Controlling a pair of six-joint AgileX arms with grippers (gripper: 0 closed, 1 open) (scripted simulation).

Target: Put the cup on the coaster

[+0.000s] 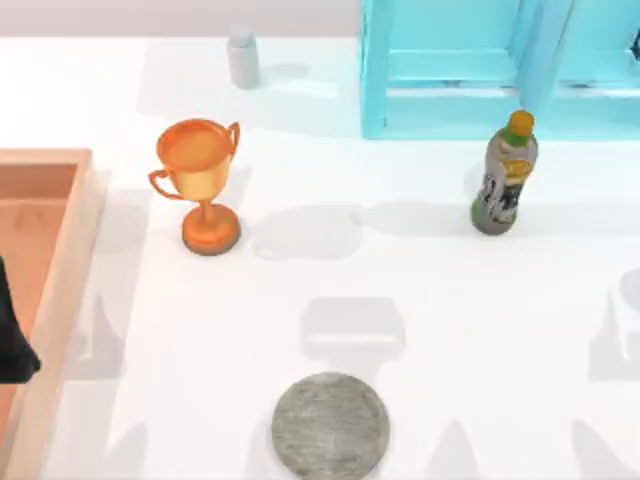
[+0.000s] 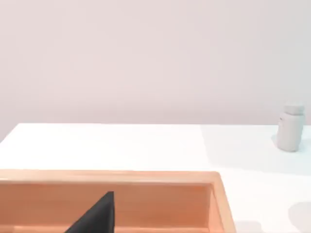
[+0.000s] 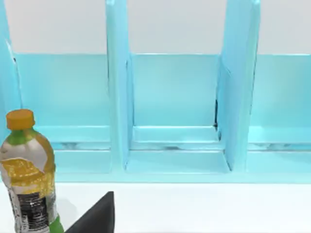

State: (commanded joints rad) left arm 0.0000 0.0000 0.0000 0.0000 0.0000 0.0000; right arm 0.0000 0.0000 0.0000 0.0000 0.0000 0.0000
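My top camera looks down on the white worktop (image 1: 400,300) from above, taking in the wooden tray (image 1: 60,260) at its left edge and the light-blue rack (image 1: 450,70) at the far right. My left wrist camera sits low and close over that tray (image 2: 216,194), facing level across the worktop toward the back wall, and shares the small white bottle (image 2: 290,128) with the top camera (image 1: 242,56). My right wrist camera is low too, facing the rack (image 3: 175,116) from near, and shares it and the drink bottle (image 3: 29,174) with the top camera (image 1: 505,175).

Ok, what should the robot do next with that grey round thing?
Probably fetch the trophy cup for the coaster, which lies bare; the trophy, a drink bottle and a white bottle stand farther back. The right gripper faces the blue rack.
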